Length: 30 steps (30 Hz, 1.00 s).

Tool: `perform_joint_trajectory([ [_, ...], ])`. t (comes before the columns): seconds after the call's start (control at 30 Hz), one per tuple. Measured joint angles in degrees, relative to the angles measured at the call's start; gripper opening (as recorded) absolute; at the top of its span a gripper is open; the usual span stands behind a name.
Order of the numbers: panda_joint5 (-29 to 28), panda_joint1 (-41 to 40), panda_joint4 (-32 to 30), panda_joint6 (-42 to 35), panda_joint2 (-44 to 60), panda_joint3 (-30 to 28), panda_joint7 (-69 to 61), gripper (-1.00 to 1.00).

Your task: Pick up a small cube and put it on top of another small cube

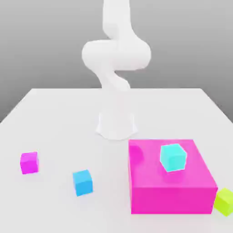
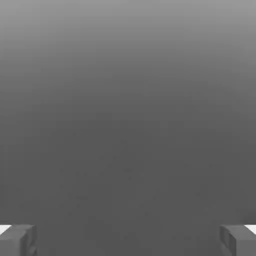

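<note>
The small magenta-pink cube sits on the white table at the exterior view's left. A small blue cube lies to its right, nearer the front edge. A small cyan cube rests tilted on top of the large magenta block. My white arm rises from its base and runs up past the frame's top. In the hand view my gripper is open, its fingertips far apart, with nothing between them and plain grey background beyond.
A small lime-green cube sits at the front right corner of the large magenta block. The arm's base stands mid-table behind the block. The white table stretches wide around the cubes.
</note>
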Motion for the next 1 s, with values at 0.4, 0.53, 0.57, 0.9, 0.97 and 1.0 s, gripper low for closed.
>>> perform_joint_trajectory([
  [0.4, -6.4, -16.6, -10.4, 11.5, 19.2, -3.6, 14.7, 0.00],
  [0.53, -7.5, -21.2, -13.8, 15.3, 25.4, -6.2, 18.8, 0.00],
  [0.57, -7.6, -22.2, -14.7, 16.3, 27.0, -6.9, 19.7, 0.00],
  [0.9, 0.5, -32.3, -23.4, 26.3, 42.6, -13.9, 22.2, 0.00],
  [0.97, 4.8, -33.2, -24.3, 28.7, 46.1, -13.1, 20.2, 0.00],
  [1.0, 6.9, -33.8, -24.1, 30.2, 48.1, -12.0, 18.9, 0.00],
])
